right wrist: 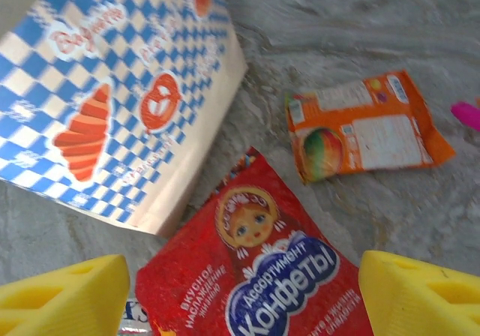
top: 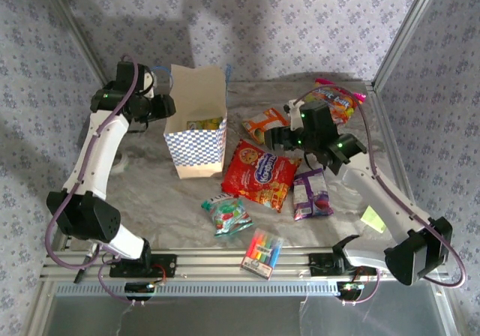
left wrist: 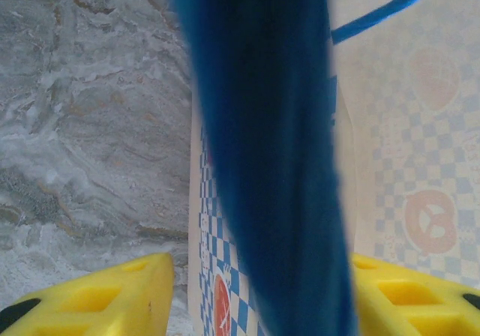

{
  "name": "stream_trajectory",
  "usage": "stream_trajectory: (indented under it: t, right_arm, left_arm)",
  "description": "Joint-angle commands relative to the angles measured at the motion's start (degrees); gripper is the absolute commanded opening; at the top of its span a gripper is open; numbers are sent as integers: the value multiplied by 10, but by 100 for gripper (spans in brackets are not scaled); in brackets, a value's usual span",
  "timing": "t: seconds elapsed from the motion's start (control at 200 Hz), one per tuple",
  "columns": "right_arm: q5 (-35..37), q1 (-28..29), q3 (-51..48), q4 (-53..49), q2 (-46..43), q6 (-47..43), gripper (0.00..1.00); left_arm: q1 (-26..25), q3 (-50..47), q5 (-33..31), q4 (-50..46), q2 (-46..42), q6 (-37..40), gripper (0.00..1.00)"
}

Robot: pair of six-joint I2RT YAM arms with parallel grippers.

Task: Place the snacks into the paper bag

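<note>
The paper bag (top: 199,137) stands upright and open at the back left, with a green-yellow packet (top: 204,124) inside it. My left gripper (top: 163,105) straddles the bag's left wall (left wrist: 225,276). Its yellow fingers (left wrist: 112,298) stand apart, with a blurred blue cord handle (left wrist: 262,163) between them and a small gap beside the paper. My right gripper (right wrist: 244,291) hangs open over the large red bag (right wrist: 255,268) (top: 259,175), holding nothing. The orange-white packet (right wrist: 364,126) (top: 264,124) lies behind it. The purple packet (top: 312,195), the green-red packet (top: 229,214) and the pink-edged candy bag (top: 337,100) lie on the table.
A clear pack of coloured markers (top: 262,252) lies near the front rail. A yellow sticky-note pad (top: 372,219) sits beside the right arm. Frame posts and patterned walls close in the marbled table (top: 165,193).
</note>
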Motion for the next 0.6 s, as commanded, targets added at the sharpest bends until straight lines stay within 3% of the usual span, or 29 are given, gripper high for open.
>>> stream_trajectory:
  t: [0.0,0.31,0.595]
  right_arm:
    - [25,-17,-30,-28,-21,39,81]
    - [61,-94,-109,-40,-61,141,82]
    - [86,-118,-126,-97,-67,174,82]
  left_arm:
    - [-6,-10,-10,8,-12,-9,55]
    - [-7,-14,-16,7,-13,-4,56]
    - [-7,-6,-14,-2,-7,-3,55]
